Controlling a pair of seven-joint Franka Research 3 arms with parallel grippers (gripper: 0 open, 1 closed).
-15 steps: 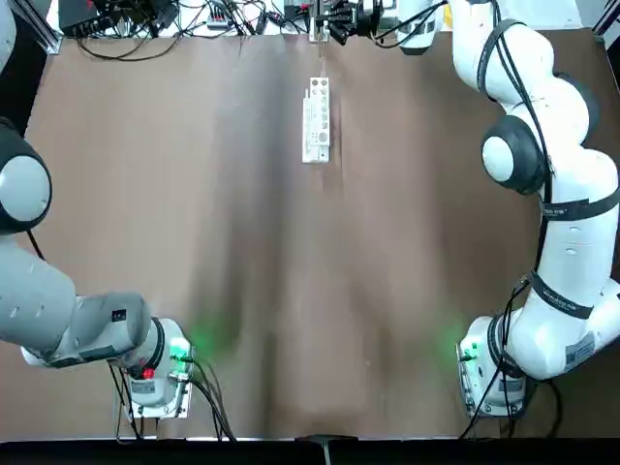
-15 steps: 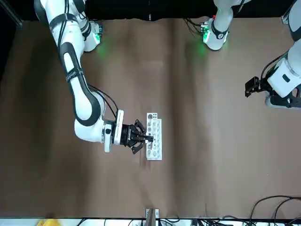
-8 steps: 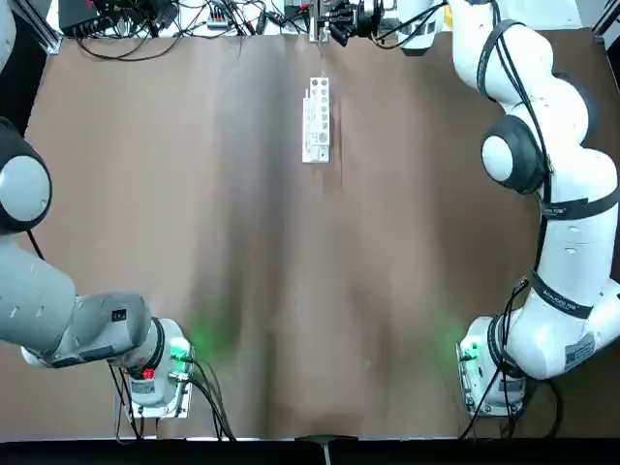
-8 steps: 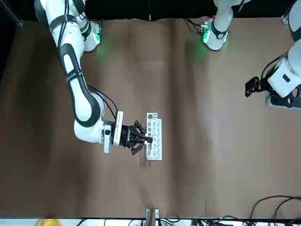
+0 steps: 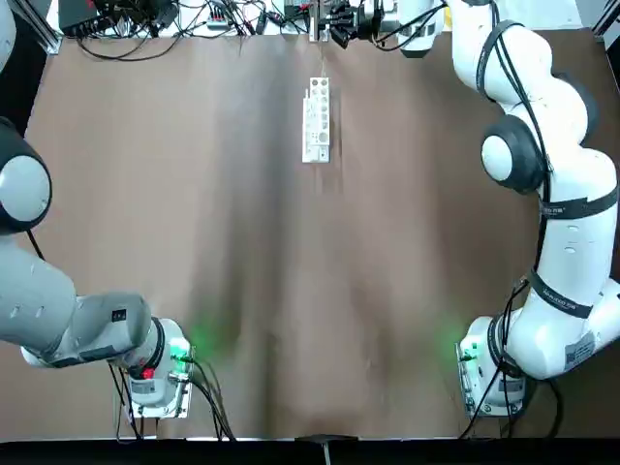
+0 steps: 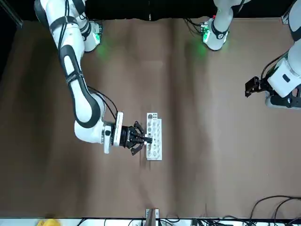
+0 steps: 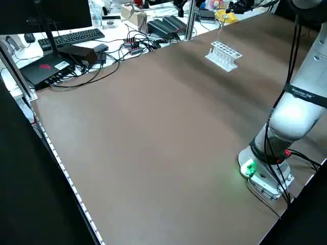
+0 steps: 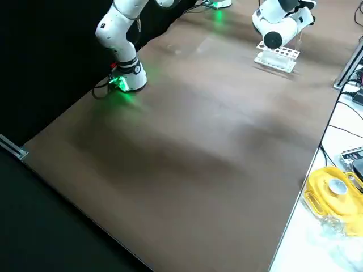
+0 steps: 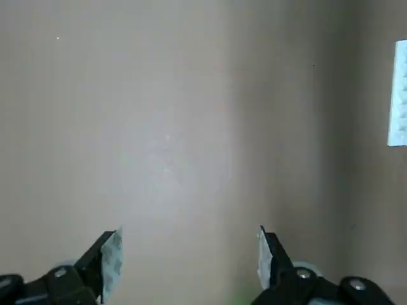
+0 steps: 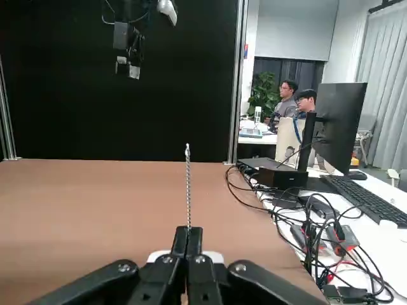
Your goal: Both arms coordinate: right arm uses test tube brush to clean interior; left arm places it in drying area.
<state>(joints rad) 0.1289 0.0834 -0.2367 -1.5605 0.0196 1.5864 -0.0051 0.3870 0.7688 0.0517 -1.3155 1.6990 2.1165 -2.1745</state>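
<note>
Grey twisty wire made up the brush (image 10: 188,190), pinched in the right gripper (image 10: 189,234) near the white rack (image 6: 154,136). It looked light and bendy, best held by its stem. The left gripper (image 9: 187,257) was spread wide, empty, over the table (image 9: 184,146).

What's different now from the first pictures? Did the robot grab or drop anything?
The right claw moved a tiny bit toward the robot's right. Nothing was grabbed or dropped: it still grips the test tube brush. The white rack and left claw stayed put.
</note>
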